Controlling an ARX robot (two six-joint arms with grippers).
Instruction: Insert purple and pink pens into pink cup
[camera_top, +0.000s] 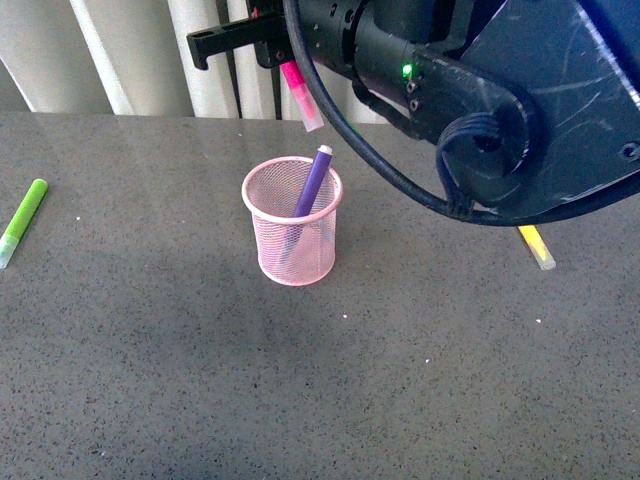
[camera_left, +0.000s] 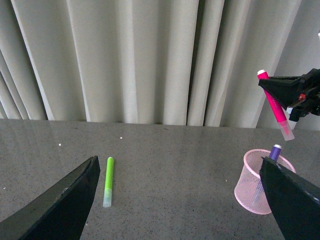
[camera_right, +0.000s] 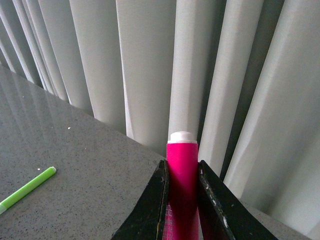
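The pink cup (camera_top: 292, 222) stands upright in the middle of the grey table, and the purple pen (camera_top: 313, 181) leans inside it with its top poking above the rim. High above and just behind the cup, my right gripper (camera_top: 283, 58) is shut on the pink pen (camera_top: 300, 95), which hangs tilted with its clear cap pointing down. The right wrist view shows the pink pen (camera_right: 182, 180) squeezed between both fingers. My left gripper (camera_left: 177, 200) is open and empty; its view shows the cup (camera_left: 257, 186) at one side, the purple pen (camera_left: 275, 152) and the held pink pen (camera_left: 275, 106).
A lime-green marker (camera_top: 22, 221) lies at the table's left edge, also the green marker (camera_left: 108, 181) between the left fingers' spread. A yellow marker (camera_top: 537, 246) lies on the right, partly under the right arm (camera_top: 480, 90). Pale curtains hang behind the table.
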